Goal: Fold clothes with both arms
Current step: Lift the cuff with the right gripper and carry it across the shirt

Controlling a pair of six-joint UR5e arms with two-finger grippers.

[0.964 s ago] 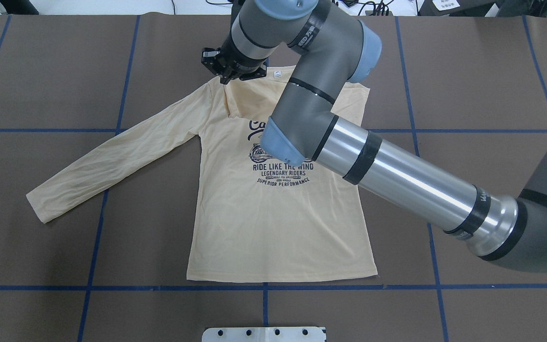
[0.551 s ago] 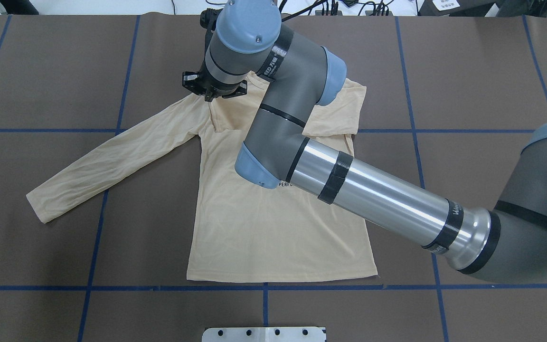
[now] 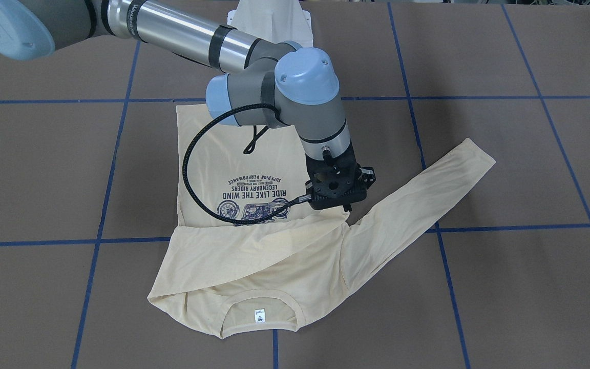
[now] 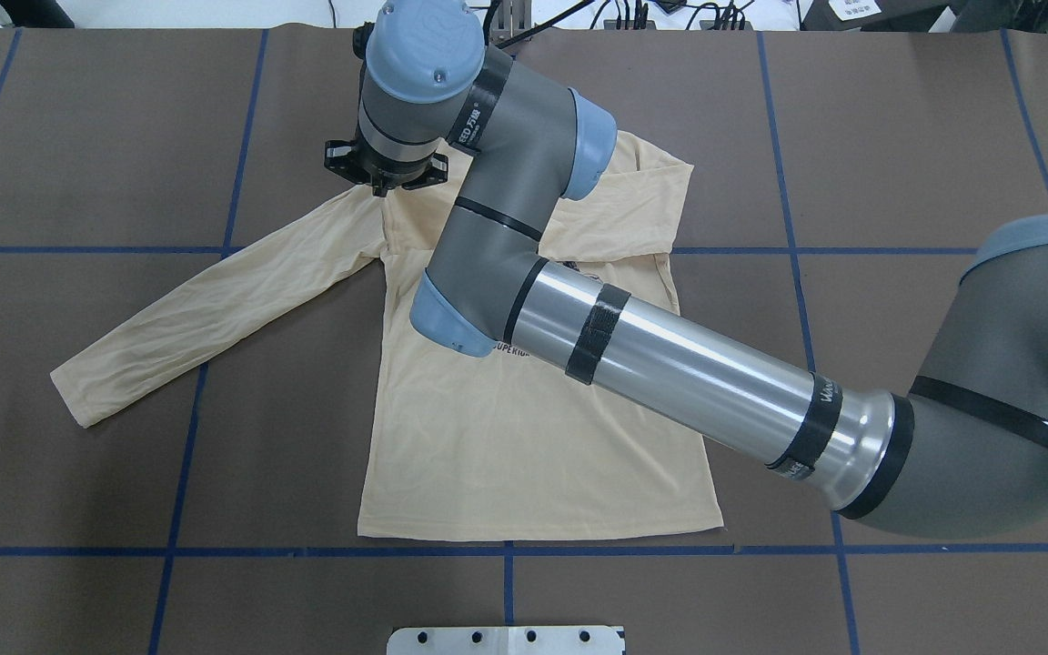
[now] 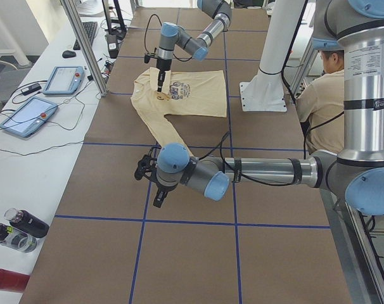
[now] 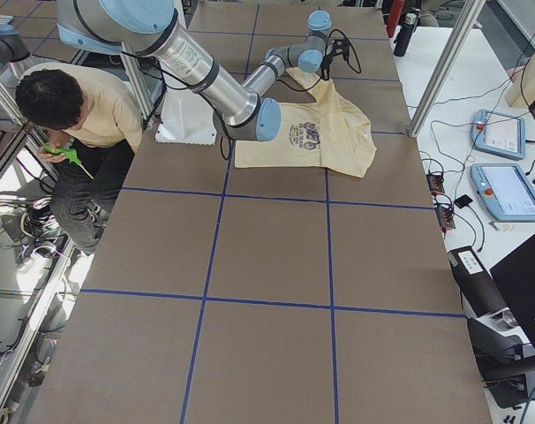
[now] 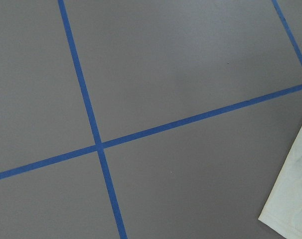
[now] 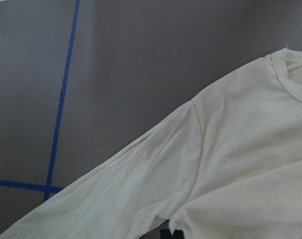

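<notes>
A pale cream-yellow long-sleeved T-shirt (image 4: 524,455) is lying face up in the middle of a brown desk (image 4: 897,136) marked with blue tape lines, its hem nearest the robot and its collar on the far side. The right arm (image 4: 697,373) is stretching in from the right across the chest, and the right gripper (image 3: 343,205) is sitting low over the shirt's left shoulder. Its fingers are mostly hidden under the wrist, but they appear to be pinching the end of the right sleeve (image 3: 254,246), which is lying doubled over the upper chest and covering the top of the navy motorcycle print (image 3: 251,192). The left sleeve (image 4: 215,300) is lying stretched out flat toward the left and near side. The left gripper (image 5: 157,193) is hanging over bare desk near that sleeve's cuff, and whether its fingers are wide or narrow cannot be told. The likely trouble from here lies with the thin fabric. It may be slipping out of the pinch and dropping in a bunch, or pulling the collar and shoulder out of square if the arm is dragging rather than lifting. The black cable (image 3: 192,169) looping off the wrist is hanging well clear of the cloth.
</notes>
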